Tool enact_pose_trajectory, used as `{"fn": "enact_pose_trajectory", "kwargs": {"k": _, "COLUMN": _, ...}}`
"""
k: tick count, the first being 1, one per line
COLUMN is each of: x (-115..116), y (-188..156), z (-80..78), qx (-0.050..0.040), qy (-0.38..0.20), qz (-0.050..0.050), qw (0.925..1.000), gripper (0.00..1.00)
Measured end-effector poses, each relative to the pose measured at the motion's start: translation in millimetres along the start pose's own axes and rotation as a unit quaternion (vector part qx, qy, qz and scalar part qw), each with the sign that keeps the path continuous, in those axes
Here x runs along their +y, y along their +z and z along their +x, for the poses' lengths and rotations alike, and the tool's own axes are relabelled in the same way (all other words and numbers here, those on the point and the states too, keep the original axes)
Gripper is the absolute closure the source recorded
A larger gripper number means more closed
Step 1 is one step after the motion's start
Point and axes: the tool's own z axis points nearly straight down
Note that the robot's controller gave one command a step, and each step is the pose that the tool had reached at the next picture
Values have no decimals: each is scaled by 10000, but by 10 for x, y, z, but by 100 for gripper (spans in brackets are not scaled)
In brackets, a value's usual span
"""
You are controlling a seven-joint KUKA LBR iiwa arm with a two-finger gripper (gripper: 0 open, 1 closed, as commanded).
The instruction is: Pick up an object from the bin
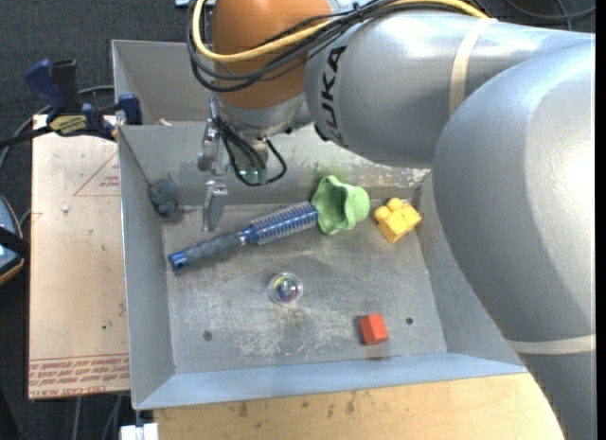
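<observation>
6 small things lie in the grey bin (142, 268). The gripper (216, 209) hangs at the back-left, betw. a dark grey lump (165, 198) and a blue brush (248, 233), just above the handle part of the brush; if it touches it, I cannot tell. Open or closed: also cannot tell. To the right of the brush, touching its bristle end, is a green crumpled piece (339, 204), then a yellow block (397, 220). Nearer the front are a clear ball (285, 289) and a red cube (372, 328).

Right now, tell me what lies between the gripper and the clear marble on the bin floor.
The blue brush lies aslant across that stretch, between the gripper and the marble, in the camera view.
</observation>
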Motion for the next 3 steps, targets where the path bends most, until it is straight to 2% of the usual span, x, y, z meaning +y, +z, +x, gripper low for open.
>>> {"fn": "enact_pose_trajectory", "kwargs": {"k": 1, "x": -463, "y": 1335, "z": 423, "qx": -58, "qy": -741, "qz": -10, "qw": 9972, "gripper": 0}}
{"fn": "enact_pose_trajectory", "kwargs": {"k": 2, "x": -449, "y": 1307, "z": 408, "qx": -83, "qy": -744, "qz": -20, "qw": 9972, "gripper": 100}}
{"fn": "enact_pose_trajectory", "kwargs": {"k": 3, "x": -481, "y": -186, "z": 421, "qx": -81, "qy": -787, "qz": -8, "qw": 9969, "gripper": 100}}
